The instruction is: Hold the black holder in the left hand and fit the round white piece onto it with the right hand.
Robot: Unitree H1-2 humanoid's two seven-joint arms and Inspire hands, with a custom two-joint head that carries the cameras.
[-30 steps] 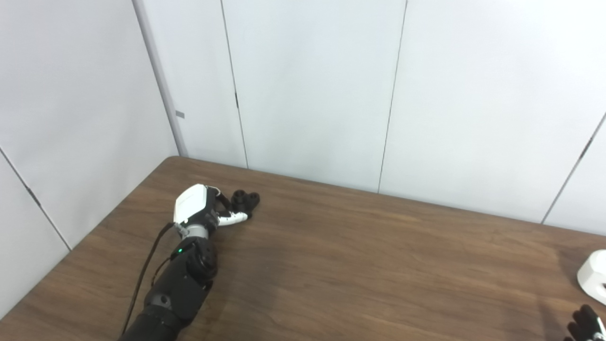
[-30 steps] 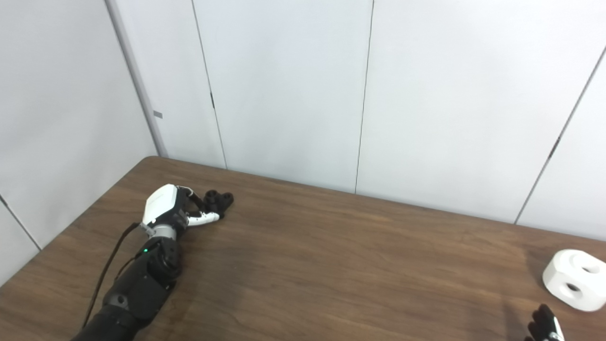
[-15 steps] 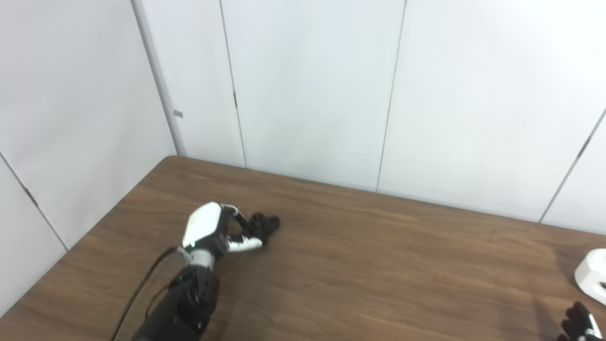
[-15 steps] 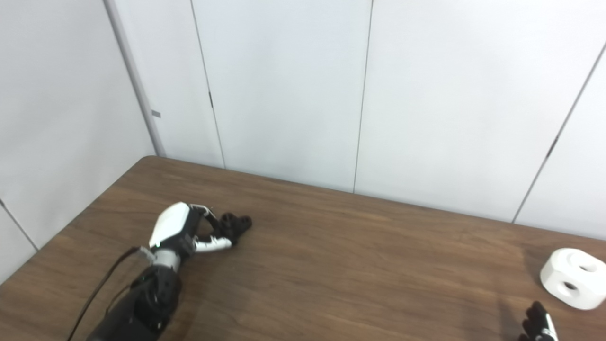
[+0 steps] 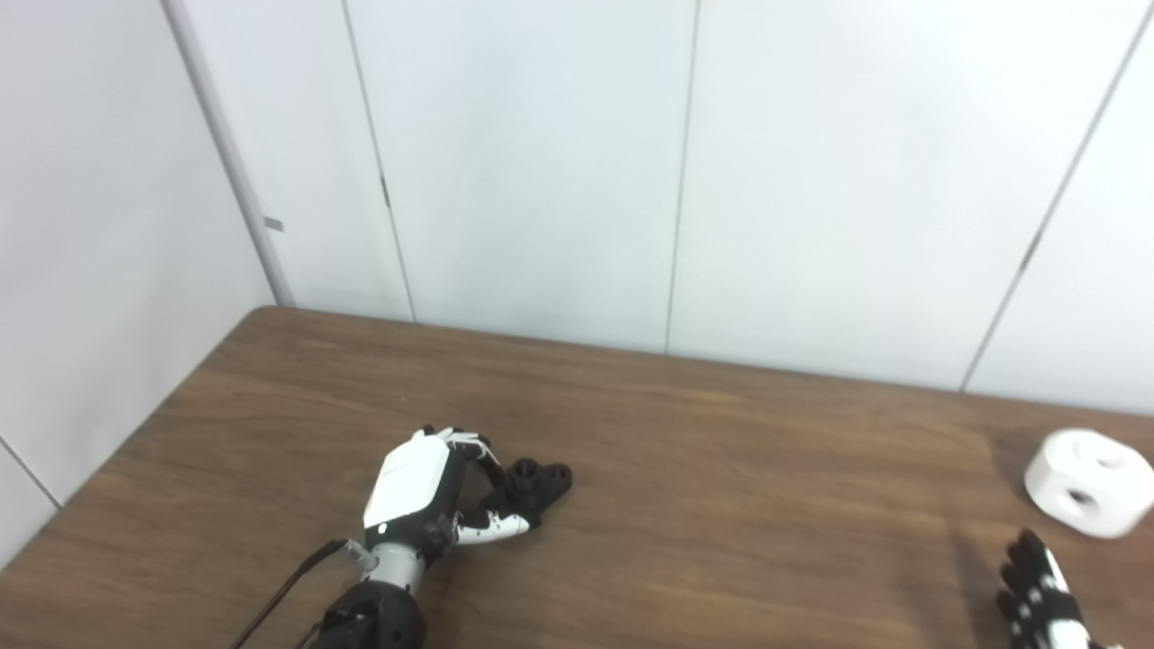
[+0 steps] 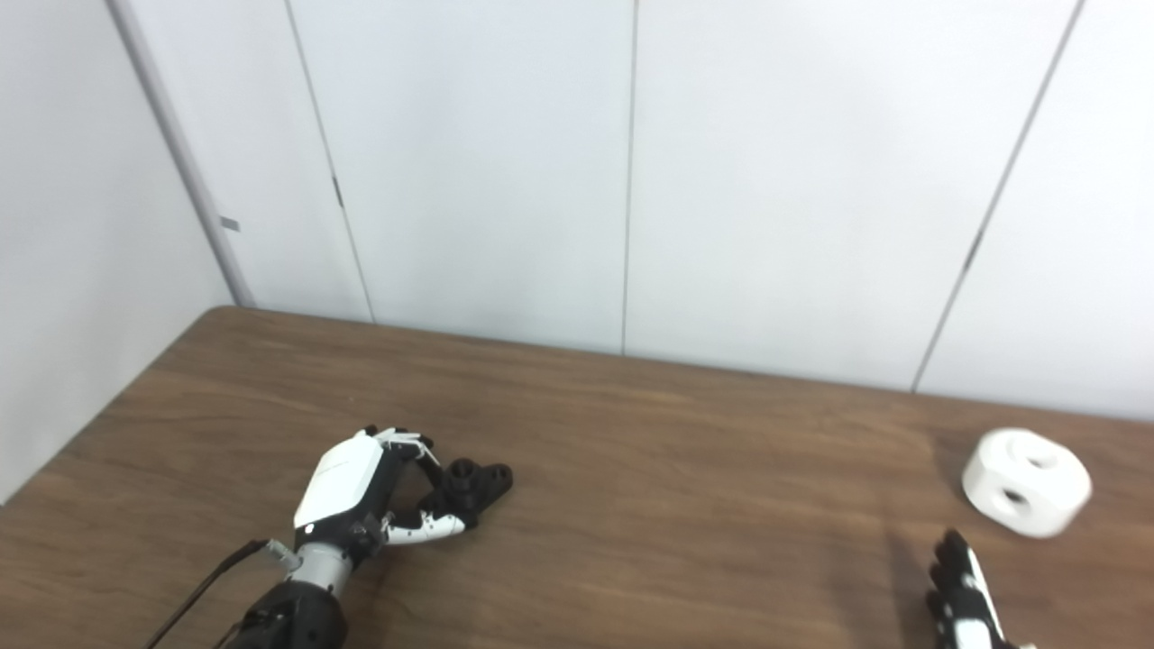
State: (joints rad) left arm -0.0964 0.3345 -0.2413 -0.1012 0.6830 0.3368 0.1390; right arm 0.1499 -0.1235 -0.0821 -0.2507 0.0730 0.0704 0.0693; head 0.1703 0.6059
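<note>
Left hand (image 5: 424, 491) clamped on black holder (image 5: 534, 482).
Right hand (image 6: 963, 599) near round white piece (image 6: 1026, 494), fingers straight, slightly spread, empty.

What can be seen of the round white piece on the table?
The round white piece is a chunky, matte puck with flattened facets and dark round holes in its top and side. It sits on the wooden table near the far right edge, untouched; the right hand is nearer the camera, apart from it.
</note>
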